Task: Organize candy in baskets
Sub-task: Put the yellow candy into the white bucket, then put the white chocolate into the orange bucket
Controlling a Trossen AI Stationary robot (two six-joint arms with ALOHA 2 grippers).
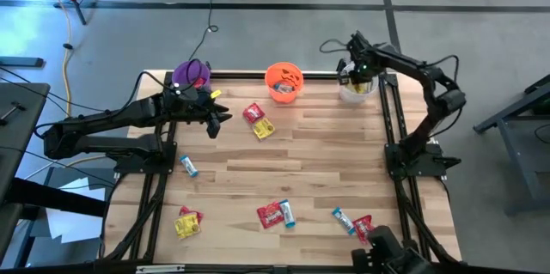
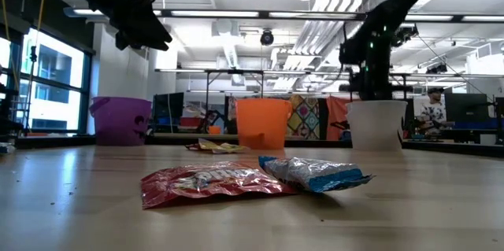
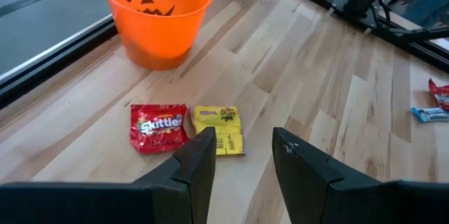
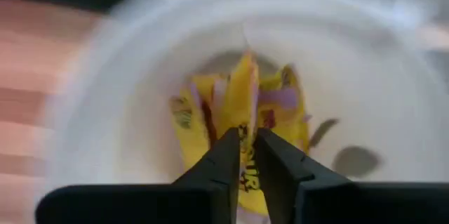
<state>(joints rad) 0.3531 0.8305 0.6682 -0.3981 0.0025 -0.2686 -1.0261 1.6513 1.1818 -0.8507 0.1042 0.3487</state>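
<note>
One yellow packet (image 4: 242, 122) between right pincer (image 4: 243, 155) fingers.

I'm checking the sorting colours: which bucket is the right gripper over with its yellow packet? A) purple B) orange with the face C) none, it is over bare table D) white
D: the right gripper pinches a yellow candy packet inside the round white plastic bucket.

The only wording that reads clearly is "Skittles", in white letters on the red packet (image 3: 159, 126) lying on the counter (image 3: 337, 112) beside a yellow packet (image 3: 219, 129).
</note>
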